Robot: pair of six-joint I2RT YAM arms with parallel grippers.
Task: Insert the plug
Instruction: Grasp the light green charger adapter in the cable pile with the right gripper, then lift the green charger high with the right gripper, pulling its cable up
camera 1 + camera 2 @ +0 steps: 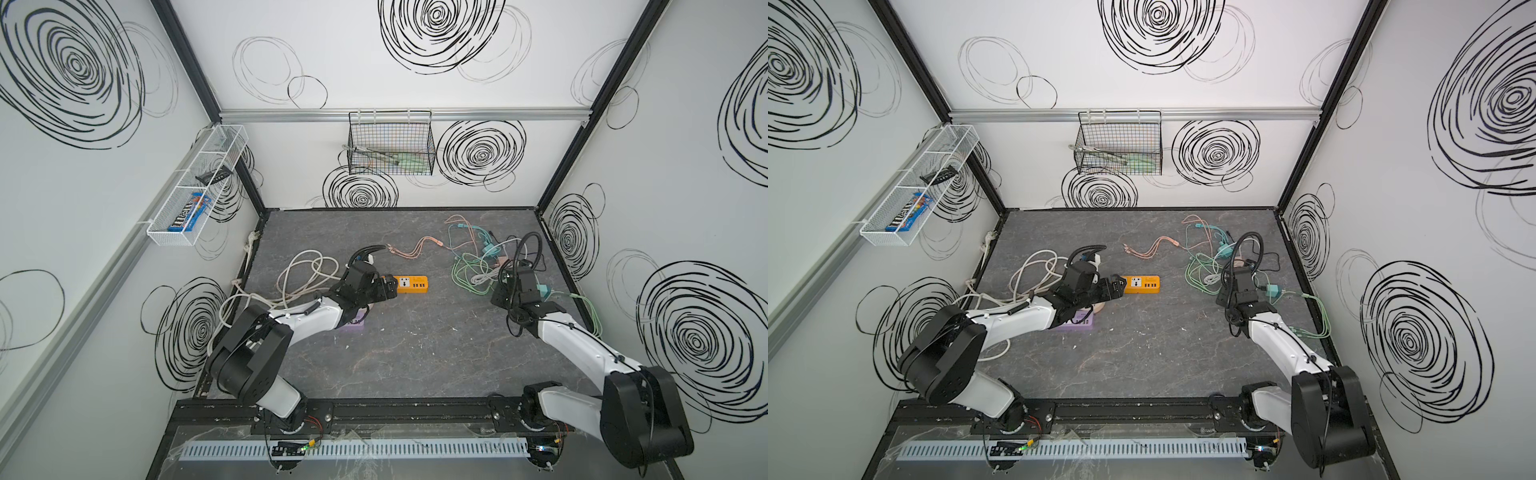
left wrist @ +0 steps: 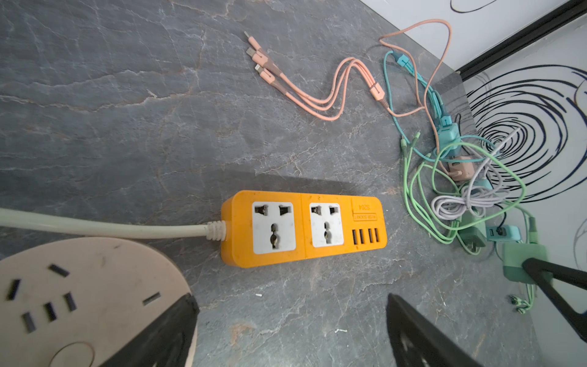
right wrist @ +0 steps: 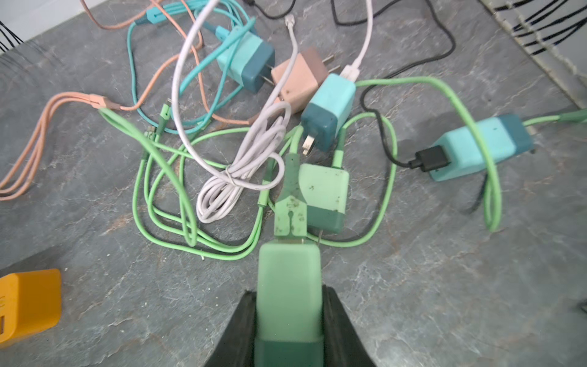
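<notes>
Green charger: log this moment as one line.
right pincer: shut on green charger | orange power strip: nothing plugged in | left pincer: open beside it

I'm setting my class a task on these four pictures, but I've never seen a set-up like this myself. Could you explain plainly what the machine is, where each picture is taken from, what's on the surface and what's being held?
These are two robot arms, the left arm and the right arm, mounted along one edge of a grey table. Two pictures look down from overhead and are nearly alike. The other two come from a camera on each arm's wrist. On the table lie an orange power strip, a round pink socket block and a tangle of chargers and cables. The left tool is open and empty, near the strip's cord end. The right tool grips a green charger beside the tangle. Nothing is plugged into the strip's sockets.
</notes>
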